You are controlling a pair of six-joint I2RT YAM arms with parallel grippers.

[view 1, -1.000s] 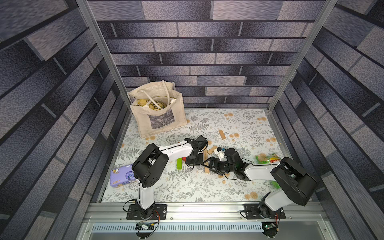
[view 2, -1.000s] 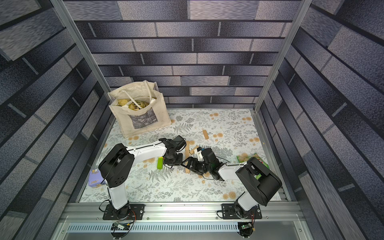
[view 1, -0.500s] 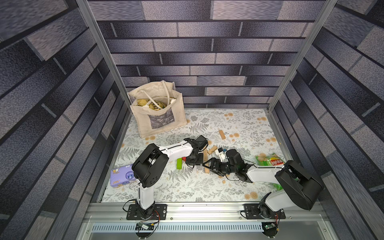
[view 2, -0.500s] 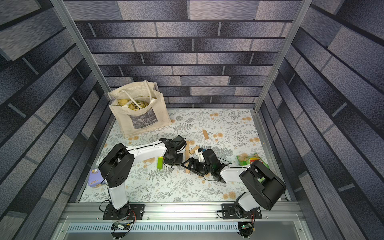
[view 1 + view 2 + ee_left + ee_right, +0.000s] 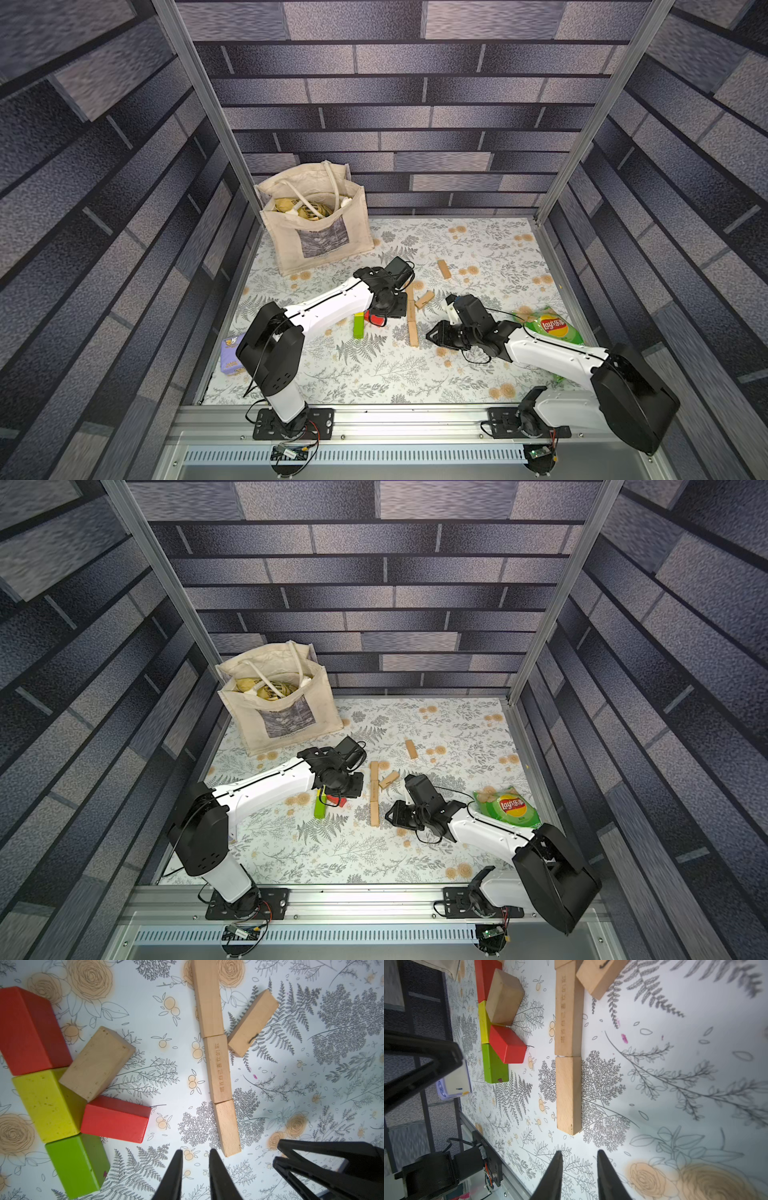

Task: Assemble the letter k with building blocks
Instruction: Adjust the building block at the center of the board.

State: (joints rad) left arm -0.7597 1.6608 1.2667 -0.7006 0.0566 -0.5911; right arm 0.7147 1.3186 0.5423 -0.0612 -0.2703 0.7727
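Three extras (none touching blocks (image 5: 411,316)): tote (image 5: 316,237), purple box (image 5: 230,353), crisp packet (image 5: 548,328).

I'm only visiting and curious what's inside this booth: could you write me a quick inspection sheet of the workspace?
Surface: floral cover, flat.
Job's things: coloured blocks form one K; three plain bars in line, one slanted bar beside them; one loose bar apart.
Clutter: tote bag, crisp packet, lilac pack.
Hands: left hand and right hand partly open, empty.
Cables: thin black wire at right wrist.
Surroundings: brick-pattern walls, metal posts.
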